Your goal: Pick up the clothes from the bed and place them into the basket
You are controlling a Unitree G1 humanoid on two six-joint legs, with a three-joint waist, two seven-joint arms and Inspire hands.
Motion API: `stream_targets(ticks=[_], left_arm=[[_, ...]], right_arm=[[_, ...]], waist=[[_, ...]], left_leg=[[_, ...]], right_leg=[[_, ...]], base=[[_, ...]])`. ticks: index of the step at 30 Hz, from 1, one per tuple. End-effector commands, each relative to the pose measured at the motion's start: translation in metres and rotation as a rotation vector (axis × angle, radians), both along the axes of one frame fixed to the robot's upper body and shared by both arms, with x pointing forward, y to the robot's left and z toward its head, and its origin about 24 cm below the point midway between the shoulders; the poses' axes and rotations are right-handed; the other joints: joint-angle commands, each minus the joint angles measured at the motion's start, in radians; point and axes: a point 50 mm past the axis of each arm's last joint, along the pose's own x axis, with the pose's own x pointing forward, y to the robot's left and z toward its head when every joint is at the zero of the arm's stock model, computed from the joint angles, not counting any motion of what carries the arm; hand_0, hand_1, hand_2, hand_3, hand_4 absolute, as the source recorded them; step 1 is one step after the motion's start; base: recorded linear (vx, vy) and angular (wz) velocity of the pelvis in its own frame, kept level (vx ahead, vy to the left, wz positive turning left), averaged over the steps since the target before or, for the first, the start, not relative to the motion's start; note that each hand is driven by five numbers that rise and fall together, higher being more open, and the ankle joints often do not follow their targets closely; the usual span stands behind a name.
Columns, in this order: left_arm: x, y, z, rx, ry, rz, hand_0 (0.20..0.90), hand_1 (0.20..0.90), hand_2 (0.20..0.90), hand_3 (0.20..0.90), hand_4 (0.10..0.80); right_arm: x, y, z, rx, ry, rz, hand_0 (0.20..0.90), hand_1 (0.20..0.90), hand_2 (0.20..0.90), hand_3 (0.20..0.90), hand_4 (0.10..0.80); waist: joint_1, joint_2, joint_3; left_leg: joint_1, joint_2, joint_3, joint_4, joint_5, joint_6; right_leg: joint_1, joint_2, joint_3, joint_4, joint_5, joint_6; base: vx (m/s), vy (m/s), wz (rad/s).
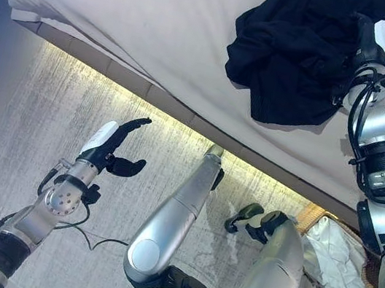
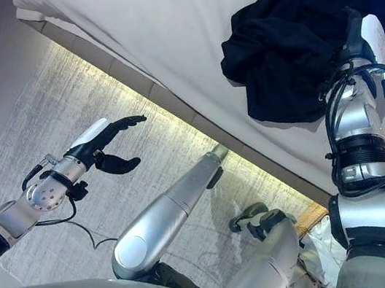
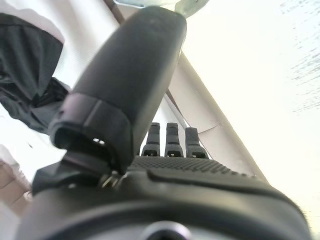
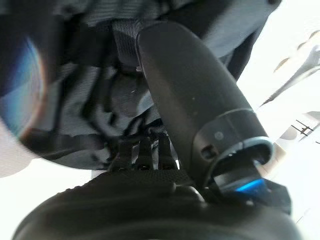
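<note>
Left eye view, nearest first: the basket sits on the floor at the robot's lower right, only partly in view, with a pale garment already lying in it. The left hand hangs over the grey rug, well apart from the bed, its fingers straight and spread from the thumb, holding nothing; its own wrist view agrees.

Farther off, on the bed's pale sheet, lies the black clothing, a crumpled heap with no clear long axis, spilling toward the mattress edge. The right hand reaches onto the bed and meets the heap at its right side. In the right wrist view the fingers run into the dark folds and their ends are buried there, but they have not closed on the cloth.

The right arm is plainly the nearer one, and the basket lies back toward the robot on that same side, below the bed.

No label or writing can be read on anything.
</note>
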Motion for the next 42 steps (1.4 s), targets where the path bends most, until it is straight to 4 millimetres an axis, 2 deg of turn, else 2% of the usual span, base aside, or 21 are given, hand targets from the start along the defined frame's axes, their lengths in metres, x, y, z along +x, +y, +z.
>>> stream_targets(ticks=[1, 7, 8, 9, 10, 11, 18, 30, 37, 42], left_arm=[[0.001, -0.002, 0.041, -0.052, -0.204, -0.054, 0.900, 0.900, 0.900, 0.900, 0.800], [0.001, -0.004, 0.050, -0.056, -0.265, -0.065, 0.900, 0.900, 0.900, 0.900, 0.800], [0.001, -0.003, 0.051, -0.056, -0.268, -0.063, 0.900, 0.900, 0.900, 0.900, 0.800], [0.002, -0.003, 0.052, -0.055, -0.276, -0.057, 0.900, 0.900, 0.900, 0.900, 0.800], [0.002, -0.003, 0.053, -0.055, -0.280, -0.054, 0.900, 0.900, 0.900, 0.900, 0.800], [0.003, -0.003, 0.054, -0.056, -0.290, -0.048, 0.900, 0.900, 0.900, 0.900, 0.800], [0.004, 0.004, 0.060, -0.061, -0.328, -0.013, 0.900, 0.900, 0.900, 0.900, 0.800], [0.007, 0.014, 0.070, -0.041, -0.344, 0.021, 0.900, 0.900, 0.900, 0.900, 0.800], [0.008, 0.016, 0.068, -0.027, -0.320, 0.018, 0.900, 0.900, 0.900, 0.900, 0.800], [0.012, 0.015, 0.061, 0.006, -0.244, 0.002, 0.900, 0.900, 0.900, 0.900, 0.800]], right_arm=[[-0.004, 0.018, 0.068, -0.102, -0.175, 0.038, 0.900, 0.900, 0.900, 0.900, 0.800], [0.003, 0.007, 0.053, -0.072, -0.021, -0.005, 0.900, 0.900, 0.900, 0.900, 0.800], [0.004, 0.006, 0.052, -0.060, -0.011, -0.005, 0.686, 0.686, 0.686, 0.650, 0.550], [0.005, 0.004, 0.048, -0.040, 0.005, 0.001, 0.521, 0.521, 0.521, 0.458, 0.358], [0.005, 0.003, 0.046, -0.029, 0.009, 0.003, 0.453, 0.453, 0.453, 0.378, 0.278], [0.005, 0.001, 0.045, -0.012, 0.012, 0.006, 0.300, 0.300, 0.300, 0.200, 0.100], [0.003, -0.012, 0.042, 0.058, 0.003, 0.004, 0.300, 0.300, 0.300, 0.200, 0.100], [-0.002, -0.032, 0.043, 0.138, -0.024, -0.024, 0.300, 0.300, 0.300, 0.200, 0.100], [-0.005, -0.038, 0.037, 0.149, -0.019, -0.025, 0.300, 0.300, 0.300, 0.200, 0.100], [-0.009, -0.048, 0.026, 0.186, -0.020, -0.027, 0.300, 0.300, 0.300, 0.200, 0.100]], waist=[[0.021, 0.045, -0.043], [0.040, 0.050, -0.043], [0.040, 0.050, -0.043], [0.040, 0.049, -0.043], [0.040, 0.049, -0.043], [0.041, 0.048, -0.043], [0.040, 0.040, -0.043], [0.026, 0.021, -0.043], [0.013, -0.002, -0.043], [-0.006, -0.027, -0.046]], left_leg=[[0.034, -0.048, 0.093, 0.115, -0.182, 0.103], [-0.014, -0.053, 0.087, 0.126, -0.173, 0.107], [-0.017, -0.052, 0.087, 0.127, -0.172, 0.107], [-0.023, -0.051, 0.086, 0.130, -0.173, 0.108], [-0.026, -0.051, 0.086, 0.132, -0.174, 0.108], [-0.030, -0.052, 0.084, 0.133, -0.174, 0.110], [-0.034, -0.054, 0.083, 0.138, -0.176, 0.114], [0.026, -0.039, 0.091, 0.137, -0.186, 0.110], [0.115, -0.030, 0.091, 0.126, -0.210, 0.108], [0.258, -0.001, 0.093, 0.047, -0.213, 0.103]], right_leg=[[-0.031, 0.089, -0.047, -0.025, 0.104, -0.022], [-0.074, 0.084, -0.062, -0.007, 0.104, -0.025], [-0.077, 0.084, -0.063, -0.006, 0.104, -0.025], [-0.083, 0.086, -0.064, -0.001, 0.102, -0.025], [-0.086, 0.087, -0.065, 0.001, 0.101, -0.026], [-0.090, 0.090, -0.067, 0.002, 0.101, -0.026], [-0.093, 0.100, -0.076, 0.003, 0.103, -0.027], [-0.032, 0.106, -0.074, -0.020, 0.113, -0.023], [0.059, 0.117, -0.063, -0.062, 0.120, -0.024], [0.209, 0.127, -0.048, -0.143, 0.129, -0.026]], base=[[0.009, -0.013, 0.08], [-0.019, -0.016, 0.15], [-0.024, -0.025, 0.05], [-0.016, -0.022, 0.03], [-0.021, -0.031, 0.02], [-0.026, -0.035, 0.02], [-0.021, -0.036, 0.01], [-0.007, -0.008, 0.00], [0.005, 0.000, -0.02], [0.058, 0.023, -0.07]])
